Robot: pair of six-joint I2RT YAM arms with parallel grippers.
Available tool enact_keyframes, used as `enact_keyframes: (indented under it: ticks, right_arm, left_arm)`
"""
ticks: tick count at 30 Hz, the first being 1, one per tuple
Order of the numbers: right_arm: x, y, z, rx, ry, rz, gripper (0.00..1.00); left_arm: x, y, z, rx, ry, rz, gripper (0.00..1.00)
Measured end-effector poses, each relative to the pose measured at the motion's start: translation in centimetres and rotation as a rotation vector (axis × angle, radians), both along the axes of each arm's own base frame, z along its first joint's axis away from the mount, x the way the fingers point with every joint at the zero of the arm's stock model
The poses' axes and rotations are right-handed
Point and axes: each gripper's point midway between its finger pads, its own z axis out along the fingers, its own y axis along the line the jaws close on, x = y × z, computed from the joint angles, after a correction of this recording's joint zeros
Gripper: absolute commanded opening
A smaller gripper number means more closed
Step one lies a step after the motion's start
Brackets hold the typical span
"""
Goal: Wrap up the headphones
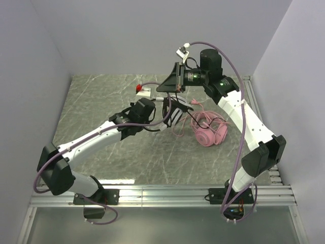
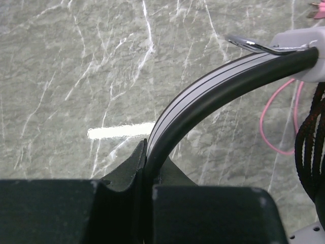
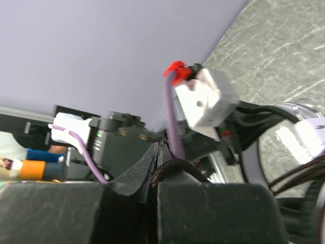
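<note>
Black-and-white headphones (image 2: 218,89) are held at frame centre, pinched in the left gripper (image 2: 147,170); black cable (image 3: 177,163) is pinched in the right gripper (image 3: 156,162); pink headphones (image 1: 208,133) are laid on table (image 1: 101,101), right of centre.

Two over-ear headsets are in view: one black-and-white headset with a curved ribbed band (image 2: 213,86) and one all-pink headset (image 1: 207,134). Each has one long thin lead, which makes two leads: one black braided cable (image 2: 311,137) and one pink cable (image 2: 269,132). There are two white-and-black robot arms, the left arm (image 1: 91,137) and the right arm (image 1: 249,122). Each ends in one black two-fingered hand, so there are two hands: the left hand (image 2: 147,157) and the right hand (image 3: 156,162). A single grey marble-patterned tabletop (image 1: 101,101) lies beneath everything.
</note>
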Motion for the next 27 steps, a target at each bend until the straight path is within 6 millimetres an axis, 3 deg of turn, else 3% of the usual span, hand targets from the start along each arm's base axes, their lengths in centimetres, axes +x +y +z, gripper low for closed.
enact_keyframes:
  ticks: [8,14,21,27]
  right_arm:
    - [0.3,0.2,0.3,0.020,0.049,-0.015,0.00]
    - [0.2,0.6,-0.2,0.018,0.058,-0.028,0.00]
    - [-2.4,0.8,-1.1,0.015,0.062,-0.047,0.00]
    - [-3.1,1.0,-0.3,0.039,0.071,-0.063,0.00]
  left_arm:
    - [1.1,-0.6,-0.9,0.008,-0.002,0.072,0.00]
    - [1.7,0.2,-1.2,0.022,0.003,0.156,0.00]
    - [2.4,3.4,-2.0,0.056,0.052,0.228,0.00]
    - [2.3,3.4,-2.1,0.061,0.058,0.222,0.00]
